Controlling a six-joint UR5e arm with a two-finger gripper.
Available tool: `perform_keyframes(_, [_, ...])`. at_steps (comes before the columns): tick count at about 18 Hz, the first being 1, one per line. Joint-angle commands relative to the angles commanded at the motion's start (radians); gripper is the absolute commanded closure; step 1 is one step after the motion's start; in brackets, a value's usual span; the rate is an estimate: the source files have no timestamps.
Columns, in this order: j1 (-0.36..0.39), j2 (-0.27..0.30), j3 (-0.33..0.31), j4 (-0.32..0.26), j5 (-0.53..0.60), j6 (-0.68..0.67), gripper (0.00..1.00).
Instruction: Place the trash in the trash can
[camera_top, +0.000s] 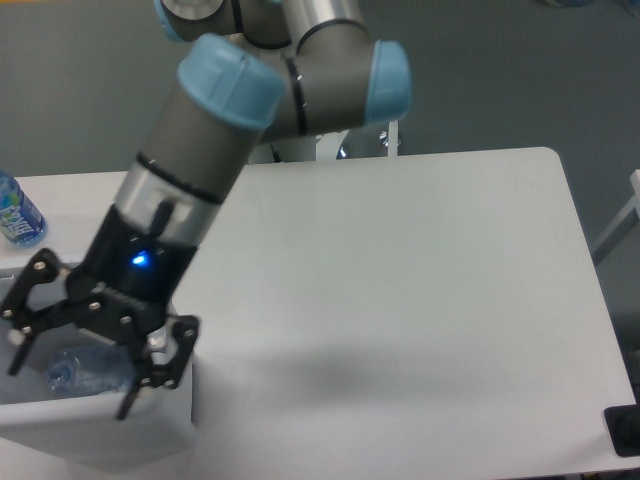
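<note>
Now bottle (88, 370) lies in bin (150, 430).
Fingers (128, 402) spread wide at lower left; bottle looks light, crushable.

Light is even and cool, with a bluish cast over the whole frame. The white table (400, 260) is bright but not blown out. A soft, wide shadow lies across its lower middle. The picture is slightly soft throughout; the gripper (70, 375) at lower left is a little blurred. A blue LED glows on its body.
</note>
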Motion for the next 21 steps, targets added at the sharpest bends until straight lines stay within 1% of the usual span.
perform_keyframes(2, [0.023, 0.025, -0.014, -0.026, 0.146, 0.008, 0.00])
perform_keyframes(3, [0.038, 0.041, -0.027, -0.032, 0.180, 0.015, 0.00])
perform_keyframes(5, [0.070, 0.051, -0.034, -0.040, 0.191, 0.067, 0.00])
perform_keyframes(7, [0.113, 0.074, -0.049, -0.080, 0.191, 0.168, 0.00])
perform_keyframes(11, [0.181, 0.147, -0.107, -0.211, 0.209, 0.493, 0.00])
perform_keyframes(13, [0.193, 0.178, -0.135, -0.305, 0.292, 0.669, 0.00])
perform_keyframes(15, [0.196, 0.195, -0.147, -0.366, 0.384, 0.840, 0.00])
perform_keyframes(17, [0.215, 0.198, -0.146, -0.383, 0.429, 0.916, 0.00])
perform_keyframes(21, [0.242, 0.200, -0.143, -0.384, 0.423, 0.920, 0.00])
